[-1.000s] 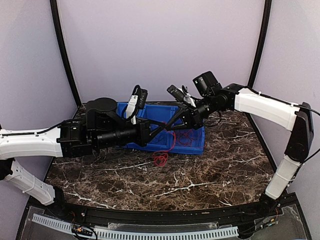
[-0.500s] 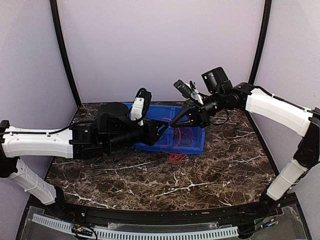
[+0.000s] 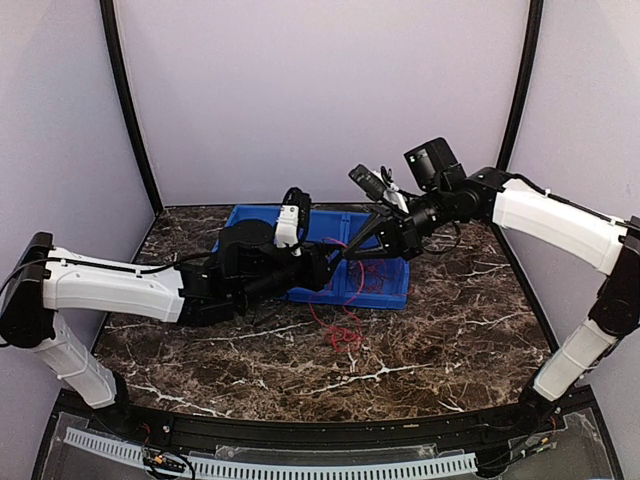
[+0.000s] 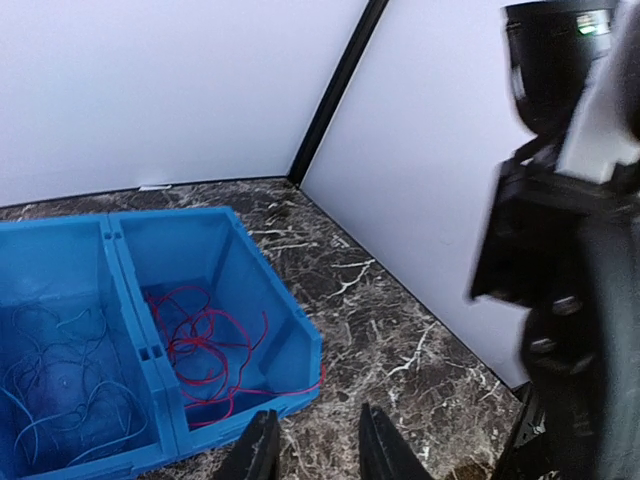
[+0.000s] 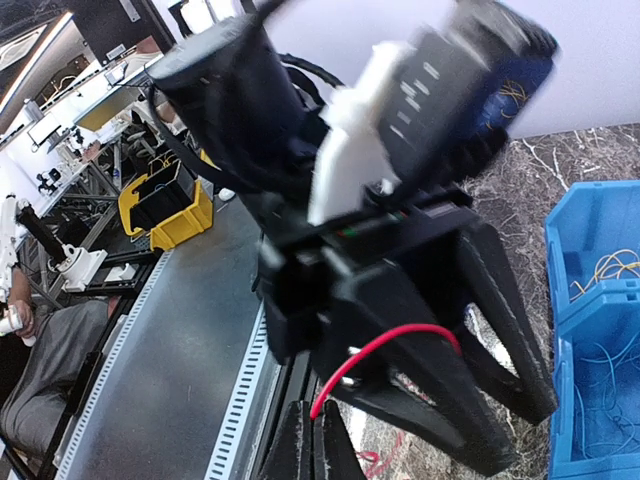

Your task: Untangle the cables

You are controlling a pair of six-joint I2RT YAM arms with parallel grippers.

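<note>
My right gripper (image 3: pixel 351 249) is shut on the end of a red cable (image 3: pixel 340 328), which hangs down from above the blue bin (image 3: pixel 392 298) to a loose tangle on the table in front of it. In the right wrist view the pinched red cable (image 5: pixel 366 351) arcs up from the right gripper (image 5: pixel 313 424) across the left gripper's spread fingers (image 5: pixel 500 300). My left gripper (image 3: pixel 334 268) is open just left of the right one, and the left wrist view shows nothing between its tips (image 4: pixel 315 452). More red cables (image 4: pixel 195 345) lie in one bin compartment, blue ones (image 4: pixel 60 385) in the neighbouring one.
The bin (image 5: pixel 585 210) also holds yellow-orange wires (image 5: pixel 610 265) in a further compartment. Dark marble table (image 3: pixel 430 350) ends at walls behind and to both sides, with black corner posts (image 3: pixel 130 110). The two arms nearly touch high above the table.
My left gripper went from shut to open and let go of the red cable while its arm reached further right. The red tangle dropped lower onto the table.
</note>
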